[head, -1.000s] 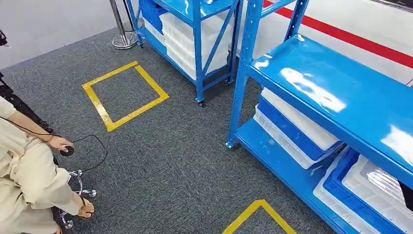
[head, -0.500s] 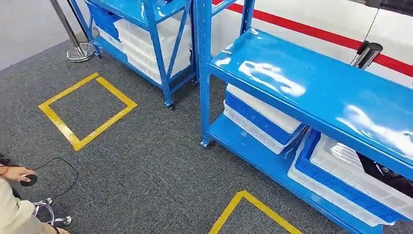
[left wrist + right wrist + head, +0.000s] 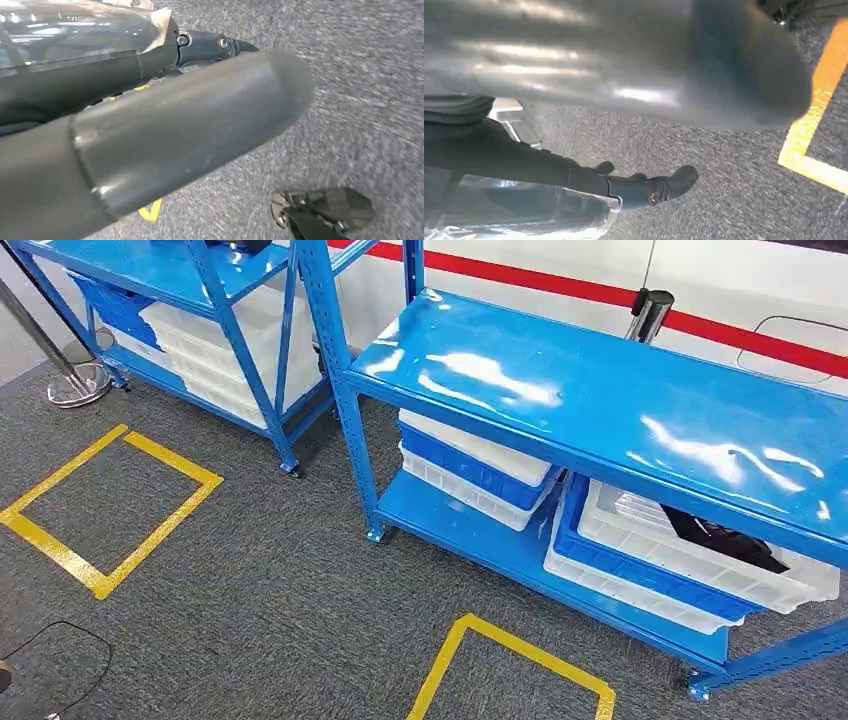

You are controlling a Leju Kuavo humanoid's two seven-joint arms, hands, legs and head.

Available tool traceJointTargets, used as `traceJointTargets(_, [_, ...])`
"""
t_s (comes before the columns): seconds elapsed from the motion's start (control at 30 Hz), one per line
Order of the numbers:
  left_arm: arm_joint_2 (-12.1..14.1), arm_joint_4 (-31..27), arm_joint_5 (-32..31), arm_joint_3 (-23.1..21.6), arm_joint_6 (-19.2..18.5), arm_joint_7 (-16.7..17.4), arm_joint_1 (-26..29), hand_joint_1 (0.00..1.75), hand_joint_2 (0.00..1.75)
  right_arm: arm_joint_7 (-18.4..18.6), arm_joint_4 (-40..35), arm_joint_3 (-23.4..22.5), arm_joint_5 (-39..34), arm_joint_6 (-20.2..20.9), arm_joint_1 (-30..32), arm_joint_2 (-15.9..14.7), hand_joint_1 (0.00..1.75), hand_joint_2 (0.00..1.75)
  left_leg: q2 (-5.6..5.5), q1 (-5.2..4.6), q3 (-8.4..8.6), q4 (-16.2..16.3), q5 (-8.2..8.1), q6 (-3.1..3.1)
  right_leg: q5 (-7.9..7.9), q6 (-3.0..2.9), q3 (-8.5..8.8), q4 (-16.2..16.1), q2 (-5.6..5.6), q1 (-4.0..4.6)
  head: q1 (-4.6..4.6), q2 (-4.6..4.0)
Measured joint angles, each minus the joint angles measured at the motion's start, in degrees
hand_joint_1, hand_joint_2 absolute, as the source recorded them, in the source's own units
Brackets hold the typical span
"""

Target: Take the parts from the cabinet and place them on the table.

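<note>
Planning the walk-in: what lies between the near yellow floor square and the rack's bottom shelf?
Bare grey carpet in the head view, between the yellow square and the bottom shelf.

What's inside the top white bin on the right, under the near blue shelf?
Dark parts lie in the white bin, which sits on a blue crate. The blue shelf overhead covers the bin's back, so the rest stays hidden.
</note>
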Motion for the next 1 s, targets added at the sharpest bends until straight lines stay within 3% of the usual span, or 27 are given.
traceJointTargets(0.23, [-0.13, 0.0, -0.04, -0.09, 0.0, 0.0, -0.17, 0.0, 0.0, 0.0, 0.0, -0.18, -0.02, -0.04, -0.02, -0.02, 0.0, 0.0, 0.3, 0.2, 0.16, 0.0, -0.18, -0.34, 0.02, -0.34, 0.41, -0.11, 0.56, -0.04, -0.02, 0.0])
traceJointTargets(0.27, [-0.22, 0.0, -0.15, -0.2, 0.02, 0.0, -0.18, 0.0, 0.0, 0.0, 0.0, -0.37, -0.06, -0.18, 0.04, -0.04, 0.0, 0.0, -1.81, 0.69, 0.19, 0.66, -0.9, -0.92, 0.2, -0.86, 0.58, -0.27, 1.19, -0.8, 0.0, 0.0])
traceJointTargets(0.3, [-0.22, 0.0, -0.31, -0.2, 0.02, 0.0, -0.22, 0.0, 0.0, 0.0, 0.0, -0.44, -0.13, -0.41, -0.01, -0.02, 0.0, 0.0, -3.95, 0.7, -0.39, 2.0, -1.99, -0.86, 0.16, -1.06, 0.62, -0.27, 1.6, -0.64, -0.17, 0.0])
traceJointTargets(0.33, [-0.33, 0.04, -0.44, -0.2, 0.09, 0.0, -0.14, 0.0, 0.0, 0.02, 0.0, -0.59, -0.22, -0.63, -0.1, -0.02, 0.0, 0.0, -6.65, 0.6, -5.16, 11.61, -7.17, -0.56, 0.22, -2.06, 0.56, -0.26, 2.92, -0.17, -0.17, 0.0])
traceJointTargets(0.37, [-0.37, 0.04, -0.74, -0.22, 0.22, 0.02, 0.0, 0.0, 0.0, 0.13, 0.0, -0.96, -0.37, -0.74, 0.03, -0.02, 0.0, 0.0, -7.31, 0.42, -8.05, 13.77, -3.68, 0.58, 0.21, -2.08, 0.96, -0.23, 6.62, 0.66, -0.17, 0.0])
traceJointTargets(0.4, [-0.37, 0.04, -0.85, -0.22, 0.22, 0.02, -0.02, 0.0, 0.0, 0.13, 0.0, -1.09, -0.39, -0.74, 0.01, -0.02, 0.0, 0.0, -8.14, 0.29, -6.0, 8.69, -0.6, 1.08, 0.21, -2.08, 1.12, -0.23, 7.48, 0.69, -0.17, 0.0])
traceJointTargets(0.43, [-0.35, 0.04, -0.87, -0.22, 0.22, 0.02, -0.01, 0.0, 0.0, 0.13, 0.0, -1.18, -0.39, -0.74, 0.02, 0.09, 0.0, 0.0, -11.02, 0.23, -4.08, 3.99, 1.81, 1.58, 0.22, -2.06, 1.09, -0.24, 8.14, 0.56, -0.18, 0.0])
traceJointTargets(0.47, [-0.26, 0.04, -0.9, -0.22, 0.26, 0.0, -0.01, 0.0, 0.0, 0.13, 0.0, -1.2, -0.41, -0.74, -0.07, 0.2, 0.0, 0.0, -13.54, 0.25, -3.67, 2.55, 1.26, 2.01, 0.25, -1.94, 0.95, -0.12, 8.64, 0.98, -0.07, 0.0])
traceJointTargets(0.53, [-0.28, 0.04, -0.92, -0.22, 0.31, -0.02, -0.13, 0.0, 0.0, 0.13, 0.0, -1.25, -0.44, -0.77, -0.12, 0.24, 0.0, 0.0, -12.22, -0.29, -3.5, 1.84, 1.25, 1.91, 0.52, -1.43, 0.25, -0.17, 9.79, 0.48, -0.2, 0.0])
traceJointTargets(0.6, [-0.39, 0.04, -0.9, -0.22, 0.35, -0.02, -0.29, 0.0, 0.0, 0.11, 0.0, -1.38, -0.41, -0.76, 0.12, 0.28, 0.0, 0.0, -10.95, -0.58, -3.18, 1.17, 1.67, 2.47, 0.83, -0.41, -0.76, -0.58, 11.15, 0.42, -0.2, 0.0])
traceJointTargets(0.63, [-0.61, 0.02, -0.87, -0.22, 0.37, -0.02, -0.36, 0.0, 0.0, 0.04, 0.0, -1.46, -0.37, -0.77, 0.11, 0.11, 0.0, 0.0, -9.88, -0.02, -2.7, 0.14, 2.45, 2.51, 0.53, -0.5, -0.62, 0.75, 8.97, 0.45, -0.13, 0.0])
traceJointTargets(0.67, [-0.61, 0.04, -0.81, -0.22, 0.42, -0.04, -0.26, 0.0, 0.0, -0.04, 0.0, -1.55, -0.3, -0.74, 0.09, 0.09, 0.0, 0.0, -9.3, -0.12, -2.49, -0.33, 2.43, 2.91, -0.68, -0.71, -2.1, 2.68, 6.05, 0.78, 0.04, 0.0])
traceJointTargets(0.7, [-0.61, 0.02, -0.74, -0.2, 0.57, -0.07, -0.22, 0.0, 0.0, -0.07, 0.0, -1.59, -0.26, -0.74, -0.05, 0.07, 0.0, 0.0, -8.3, -0.11, -2.4, -0.33, 2.52, 3.24, -2.53, -1.0, -4.12, 6.3, 4.71, 0.66, 0.33, 0.0])
traceJointTargets(0.77, [-0.61, 0.04, -0.42, -0.2, 0.61, -0.2, -0.09, 0.0, 0.0, -0.2, 0.0, -1.66, -0.04, -0.74, -0.11, -0.09, 0.0, 0.0, -6.28, -0.36, -2.53, -0.32, 2.37, 3.2, -5.78, -1.0, -8.47, 14.77, 3.77, 0.34, 0.37, 0.0])
traceJointTargets(0.8, [-0.61, 0.04, -0.35, -0.2, 0.66, -0.24, -0.07, 0.0, 0.0, -0.2, 0.0, -1.66, 0.04, -0.72, -0.06, -0.13, 0.0, 0.0, -5.36, -0.36, -2.61, -0.3, 2.34, 3.15, -6.08, -0.56, -9.45, 16.83, 3.54, 0.24, 0.57, 0.0])
traceJointTargets(0.83, [-0.61, 0.04, -0.24, -0.2, 0.7, -0.33, -0.07, 0.0, 0.0, -0.2, 0.0, -1.68, 0.09, -0.74, 0.01, -0.2, 0.0, 0.0, -4.57, -0.34, -2.61, -0.3, 2.29, 3.08, -5.41, 0.04, -8.82, 15.92, 3.3, -0.02, 0.52, 0.0])
traceJointTargets(0.87, [-0.66, 0.04, -0.2, -0.2, 0.7, -0.37, -0.07, 0.0, 0.0, -0.2, 0.0, -1.7, 0.11, -0.72, 0.09, -0.37, 0.0, 0.0, -3.88, -0.23, -2.57, -0.26, 2.18, 2.88, -4.04, 0.74, -6.98, 12.7, 2.95, -0.32, 0.59, 0.0])
traceJointTargets(0.9, [-0.74, 0.04, -0.09, -0.2, 0.7, -0.37, -0.06, 0.0, 0.0, -0.2, 0.0, -1.73, 0.13, -0.74, 0.16, -0.48, 0.0, 0.0, -3.25, -0.15, -2.46, -0.25, 2.04, 2.64, -2.33, 1.43, -4.1, 7.87, 2.15, -0.59, 0.57, 0.0])
traceJointTargets(0.93, [-0.77, 0.04, -0.02, -0.2, 0.7, -0.39, -0.06, 0.0, 0.0, -0.2, 0.0, -1.75, 0.18, -0.74, 0.1, -0.55, 0.0, 0.0, -2.6, -0.06, -2.17, -0.16, 1.84, 2.27, -0.74, 1.98, -0.53, 2.02, 0.27, -0.82, 0.59, 0.0])
traceJointTargets(0.97, [-0.74, 0.02, -0.02, -0.2, 0.74, -0.39, -0.04, 0.0, 0.0, -0.2, 0.0, -1.75, 0.18, -0.72, -0.13, -0.4, 0.0, 0.0, -2.03, -0.55, -2.07, 0.04, 1.43, 1.67, -0.63, 1.54, 0.83, -0.63, -2.26, -0.63, 0.74, 0.0])
traceJointTargets(1.0, [-0.77, 0.04, -0.02, -0.2, 0.85, -0.42, 0.01, 0.0, 0.0, -0.2, 0.0, -1.77, 0.18, -0.74, -0.32, -0.48, 0.0, 0.0, -1.56, -0.57, -1.8, 0.12, 1.07, 1.11, -0.18, 1.06, 1.23, -0.7, -1.56, -0.13, 0.61, 0.0])
